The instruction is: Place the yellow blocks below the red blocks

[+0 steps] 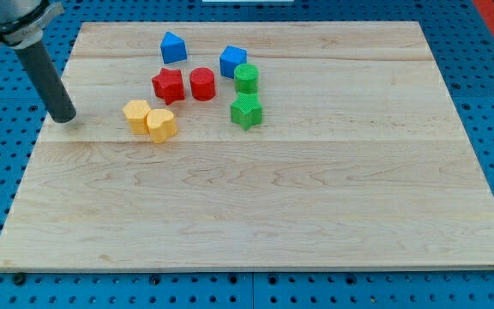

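Observation:
A red star-shaped block (168, 85) and a red round block (202, 83) sit side by side near the view's top, left of centre. Two yellow blocks lie touching each other just below and left of them: a yellow hexagonal block (136, 115) and a yellow heart-like block (161, 124). My tip (62, 117) rests on the board's left part, well left of the yellow blocks, at about their height, touching no block.
A blue house-shaped block (173, 47) and a blue block (232, 61) lie above the reds. A green round block (246, 78) and a green star-shaped block (246, 111) lie right of the reds. The wooden board (256, 215) sits on a blue pegboard.

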Available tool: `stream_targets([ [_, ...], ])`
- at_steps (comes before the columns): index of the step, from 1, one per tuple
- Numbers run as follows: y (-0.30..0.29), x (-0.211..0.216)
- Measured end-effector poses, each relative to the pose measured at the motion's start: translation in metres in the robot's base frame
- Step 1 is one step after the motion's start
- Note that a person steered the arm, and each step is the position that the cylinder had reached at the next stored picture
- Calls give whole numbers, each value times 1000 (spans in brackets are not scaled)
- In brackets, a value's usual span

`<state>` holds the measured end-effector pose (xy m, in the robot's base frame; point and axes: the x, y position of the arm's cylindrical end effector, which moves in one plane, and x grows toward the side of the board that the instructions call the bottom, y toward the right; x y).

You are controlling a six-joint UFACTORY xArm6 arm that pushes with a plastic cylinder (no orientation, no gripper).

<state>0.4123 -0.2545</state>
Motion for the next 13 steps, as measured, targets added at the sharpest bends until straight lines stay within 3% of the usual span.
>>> stream_targets([
  [2,90,16],
  [5,149,25],
  [13,166,24],
])
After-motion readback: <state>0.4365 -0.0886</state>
